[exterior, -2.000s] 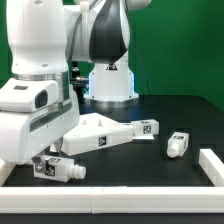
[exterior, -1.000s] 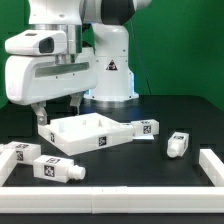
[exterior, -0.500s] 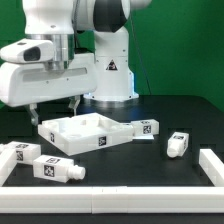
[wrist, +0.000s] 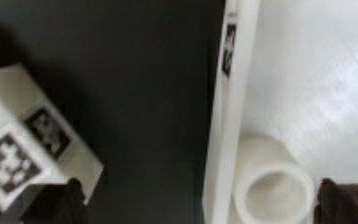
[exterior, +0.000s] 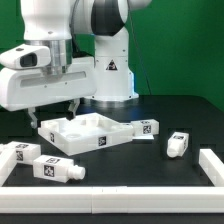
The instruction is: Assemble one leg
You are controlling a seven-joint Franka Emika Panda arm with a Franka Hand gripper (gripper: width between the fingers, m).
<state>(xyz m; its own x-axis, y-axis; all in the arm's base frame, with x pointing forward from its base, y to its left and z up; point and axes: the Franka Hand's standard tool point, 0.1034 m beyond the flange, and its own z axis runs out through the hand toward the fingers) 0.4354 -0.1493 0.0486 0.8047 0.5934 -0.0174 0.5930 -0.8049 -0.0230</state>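
My gripper (exterior: pixel 53 110) is open and empty, hanging above the left end of the large white rimmed panel (exterior: pixel 88 132). Several white legs with square tags lie on the black table: one at the front left (exterior: pixel 55 168), one at the far left (exterior: pixel 17 152), one to the right (exterior: pixel 178 143), and one by the panel's right tip (exterior: pixel 146 127). In the wrist view my gripper (wrist: pixel 202 205) has its dark fingertips (wrist: pixel 51 200) spread wide over the panel's edge (wrist: pixel 318 90) and a round socket (wrist: pixel 274 185). A tagged leg (wrist: pixel 25 140) lies beside it.
A raised white rail (exterior: pixel 120 191) runs along the table's front edge and up the exterior view's right side (exterior: pixel 211 163). The robot's white base (exterior: pixel 112 85) stands behind the panel, with a green wall beyond.
Two seconds ago the gripper was low at the front-left leg. It has since risen, leaving that leg on the table, and now hangs open above the panel, still moving.
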